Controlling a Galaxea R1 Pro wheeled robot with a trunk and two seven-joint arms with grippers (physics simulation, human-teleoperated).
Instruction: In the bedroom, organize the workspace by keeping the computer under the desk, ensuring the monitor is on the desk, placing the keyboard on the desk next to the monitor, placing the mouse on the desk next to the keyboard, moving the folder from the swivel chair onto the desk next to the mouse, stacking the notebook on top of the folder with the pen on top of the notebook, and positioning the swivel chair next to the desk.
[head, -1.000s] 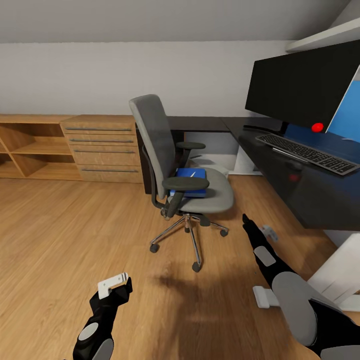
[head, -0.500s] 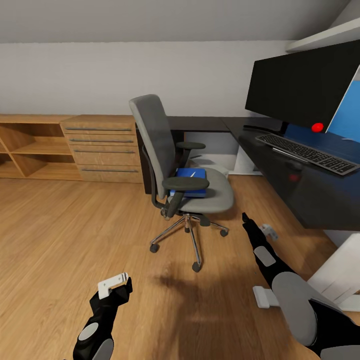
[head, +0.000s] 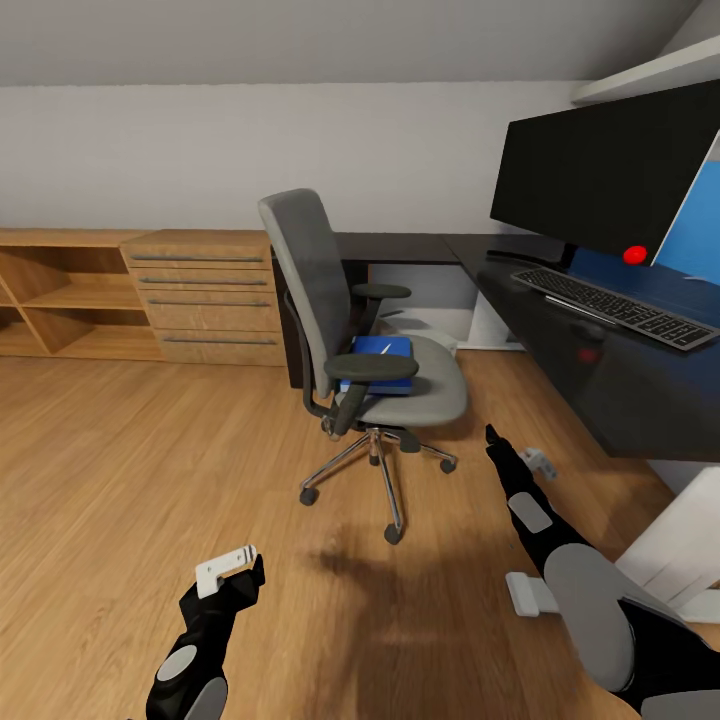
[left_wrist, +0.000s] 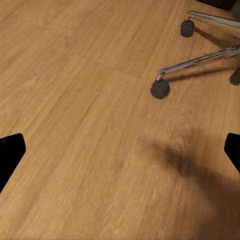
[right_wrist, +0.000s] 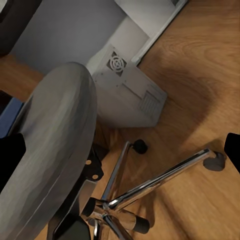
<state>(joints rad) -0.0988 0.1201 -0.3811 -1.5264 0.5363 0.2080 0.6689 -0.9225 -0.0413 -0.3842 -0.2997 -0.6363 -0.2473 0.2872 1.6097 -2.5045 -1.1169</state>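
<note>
Bright, even light; soft shadows

The swivel chair (head: 362, 345) stands on the wooden floor (head: 120, 470), a little way out from the desk (head: 590, 375). A blue folder (head: 377, 363) lies flat on its grey seat, with a thin white pen (head: 386, 347) on top. On the desk, the big black monitor (head: 607, 180) stands behind the keyboard (head: 625, 307). A small red ball (head: 634, 254) sits by the screen. A light wooden chest (head: 205, 296) stands against the wall. The left gripper (head: 228, 570) hangs low over the floor. The right gripper (head: 515, 455) points toward the chair's legs.
</note>
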